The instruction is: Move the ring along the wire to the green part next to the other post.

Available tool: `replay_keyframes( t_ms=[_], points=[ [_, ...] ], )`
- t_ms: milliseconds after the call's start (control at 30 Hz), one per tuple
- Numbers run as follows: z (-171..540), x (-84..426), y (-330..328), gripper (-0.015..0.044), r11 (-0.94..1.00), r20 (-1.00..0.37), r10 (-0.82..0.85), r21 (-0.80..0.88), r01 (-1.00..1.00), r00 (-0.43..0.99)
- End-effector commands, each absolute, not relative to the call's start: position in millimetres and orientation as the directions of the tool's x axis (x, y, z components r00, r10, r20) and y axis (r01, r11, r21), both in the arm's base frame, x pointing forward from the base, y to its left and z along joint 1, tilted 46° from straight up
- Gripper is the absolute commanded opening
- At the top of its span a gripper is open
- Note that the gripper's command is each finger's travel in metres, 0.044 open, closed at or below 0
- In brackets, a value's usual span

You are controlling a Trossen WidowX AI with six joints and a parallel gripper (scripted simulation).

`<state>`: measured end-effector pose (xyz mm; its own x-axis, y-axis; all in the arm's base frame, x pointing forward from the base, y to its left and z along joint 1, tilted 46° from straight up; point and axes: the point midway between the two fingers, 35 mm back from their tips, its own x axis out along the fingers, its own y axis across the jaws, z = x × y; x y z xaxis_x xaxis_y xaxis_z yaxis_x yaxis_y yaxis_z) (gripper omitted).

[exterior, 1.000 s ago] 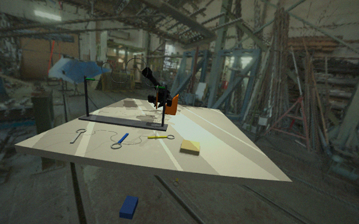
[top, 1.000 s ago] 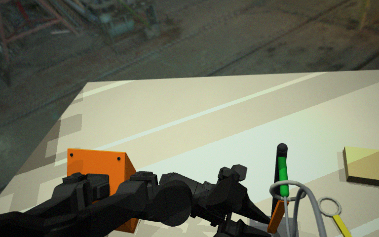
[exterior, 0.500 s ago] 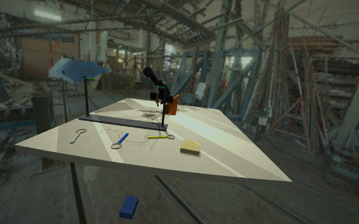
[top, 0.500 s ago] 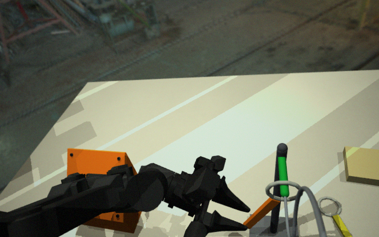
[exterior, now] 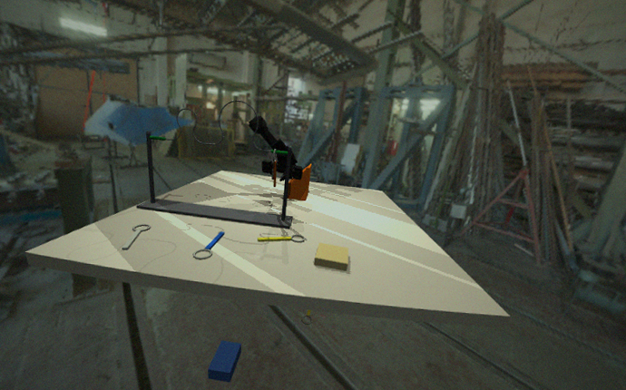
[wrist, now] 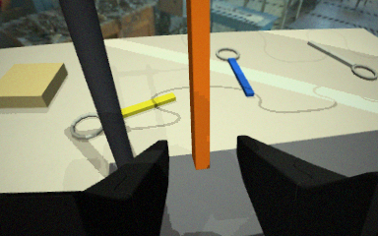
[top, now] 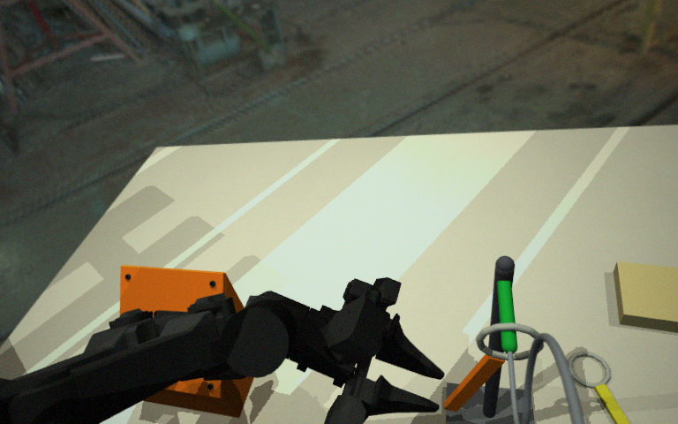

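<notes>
1. Gripper (top: 440, 391) (exterior: 280, 170) (wrist: 202, 147): part open, nothing gripped. In wrist view I see both fingers standing apart, w/ the orange handle (top: 472, 383) (exterior: 274, 172) (wrist: 199, 84) visible in the gap betw. them; top view puts its lower end just beyond the fingertips.
2. Task ring (top: 479, 342) (exterior: 274, 152): hangs on the near green part (top: 506, 309) (exterior: 279, 152), toward its inner end, next to the near post (top: 491, 389) (exterior: 286, 190) (wrist: 94, 64). Wire passes thru ring. Handle hangs down; approx. vertical in ext. view.
3. Grey wire (top: 567, 372) starts right by the ring, per top view. Can't tell if ring touches grey; too close to call.
4. Other end, ext. view: far green part (exterior: 157, 138) at far post (exterior: 150, 171), well apart from ring. Both posts stand on dark base strip (exterior: 209, 211).
5. Other items on table (top: 350, 200) (exterior: 396, 270) (wrist: 30, 147): yellow-handled ring (top: 612, 405) (exterior: 274, 238) (wrist: 148, 104), blue-handled ring (exterior: 212, 241) (wrist: 241, 77), grey-handled ring (exterior: 132, 239) (wrist: 330, 54), all lying flat, plus tan block (top: 650, 294) (exterior: 332, 253) (wrist: 34, 81).
6. Blue block (exterior: 224, 360) shows below table level, ext. view.
7. I see no finger-to-handle contact; top and wrist views agree.
</notes>
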<state>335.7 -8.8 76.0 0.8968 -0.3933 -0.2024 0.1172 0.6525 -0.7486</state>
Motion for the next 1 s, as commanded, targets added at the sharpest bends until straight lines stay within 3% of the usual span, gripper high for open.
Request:
replay_keyframes(
  t_ms=[0, 100, 300, 467, 967],
  points=[
    [76, 335, -9, 0.016, 0.654, -0.203, -0.397, -0.747, 0.12, 0.895],
    [76, 335, -9, 0.016, 0.654, -0.203, -0.397, -0.747, 0.12, 0.895],
    [82, 292, 5, 0.0317, 0.651, -0.201, -0.393, -0.75, 0.117, 0.897],
    [82, 290, 5, 0.044, 0.651, -0.201, -0.393, -0.75, 0.117, 0.897],
    [82, 290, 5, 0.044, 0.651, -0.201, -0.393, -0.75, 0.117, 0.897]
  ],
)
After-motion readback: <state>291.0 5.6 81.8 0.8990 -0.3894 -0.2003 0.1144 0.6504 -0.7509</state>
